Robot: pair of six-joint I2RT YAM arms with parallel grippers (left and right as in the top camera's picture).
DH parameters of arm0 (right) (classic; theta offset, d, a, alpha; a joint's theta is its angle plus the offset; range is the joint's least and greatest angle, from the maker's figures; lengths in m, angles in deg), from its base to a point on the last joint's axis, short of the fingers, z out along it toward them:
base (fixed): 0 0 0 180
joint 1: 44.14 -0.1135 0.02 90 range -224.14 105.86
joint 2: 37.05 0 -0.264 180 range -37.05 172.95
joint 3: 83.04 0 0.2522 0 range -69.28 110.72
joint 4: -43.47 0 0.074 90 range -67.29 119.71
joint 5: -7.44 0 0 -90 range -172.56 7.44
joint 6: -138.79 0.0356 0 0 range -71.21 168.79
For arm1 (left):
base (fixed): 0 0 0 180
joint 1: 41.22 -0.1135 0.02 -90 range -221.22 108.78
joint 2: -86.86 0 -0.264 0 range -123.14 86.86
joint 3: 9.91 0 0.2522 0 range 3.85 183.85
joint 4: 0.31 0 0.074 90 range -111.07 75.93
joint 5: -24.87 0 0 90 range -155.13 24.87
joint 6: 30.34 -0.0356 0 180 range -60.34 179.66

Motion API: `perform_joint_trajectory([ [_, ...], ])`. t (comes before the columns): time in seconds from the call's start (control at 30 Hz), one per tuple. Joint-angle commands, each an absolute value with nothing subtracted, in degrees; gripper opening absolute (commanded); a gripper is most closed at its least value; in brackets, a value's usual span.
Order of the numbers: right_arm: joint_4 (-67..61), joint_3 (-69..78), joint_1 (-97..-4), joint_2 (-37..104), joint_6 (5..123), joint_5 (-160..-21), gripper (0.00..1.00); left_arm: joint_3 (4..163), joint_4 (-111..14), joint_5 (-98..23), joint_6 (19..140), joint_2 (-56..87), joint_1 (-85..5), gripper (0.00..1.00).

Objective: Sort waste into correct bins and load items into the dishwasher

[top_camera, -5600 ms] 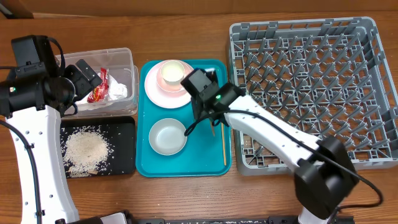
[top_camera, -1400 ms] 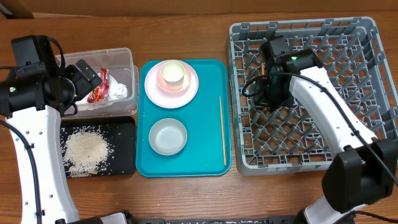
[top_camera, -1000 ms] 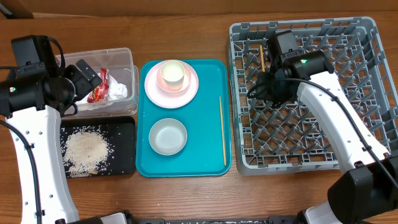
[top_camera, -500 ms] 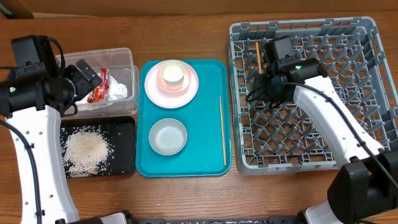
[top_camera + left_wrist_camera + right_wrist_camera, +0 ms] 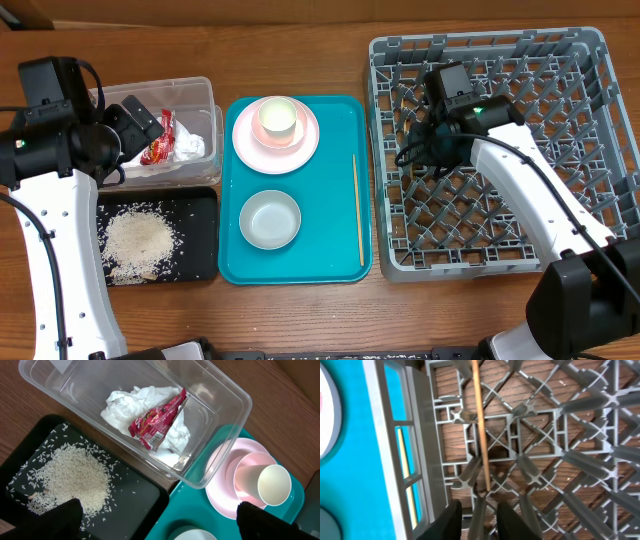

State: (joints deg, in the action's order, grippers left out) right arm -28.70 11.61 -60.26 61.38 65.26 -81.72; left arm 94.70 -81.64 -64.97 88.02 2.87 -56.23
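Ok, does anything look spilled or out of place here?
Nothing is spilled: the rice lies inside the black tray. The one oddity is the split chopstick pair: one chopstick lies among the pegs of the dish rack, the second chopstick alone on the teal tray.

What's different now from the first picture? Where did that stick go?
The right gripper carried one thin wooden chopstick from the teal tray across to the grey plastic dish rack. Its jaws have now opened a little, and the chopstick lies among the pegs. Everything else stayed put, including the second chopstick on the tray.
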Motion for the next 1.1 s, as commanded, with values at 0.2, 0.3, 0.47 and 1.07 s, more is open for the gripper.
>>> perform_joint_trajectory([
  [0.2, -25.84, 11.41, -60.43, 61.45, 65.28, -92.95, 0.25, 95.73, -81.57, -65.71, 87.51, 3.72, -55.88, 1.00],
  [0.3, -25.21, 11.41, -62.24, 61.45, 65.30, -96.40, 0.25, 95.73, -81.55, -65.71, 87.53, 3.72, -55.88, 1.00],
  [0.47, -23.52, 11.41, -69.83, 61.45, 65.52, -96.30, 0.25, 95.73, -81.57, -65.71, 87.53, 3.72, -55.88, 1.00],
  [1.07, -19.68, 11.39, -92.69, 70.10, 83.07, -57.89, 0.33, 95.73, -81.57, -65.71, 87.51, 3.72, -55.88, 1.00],
])
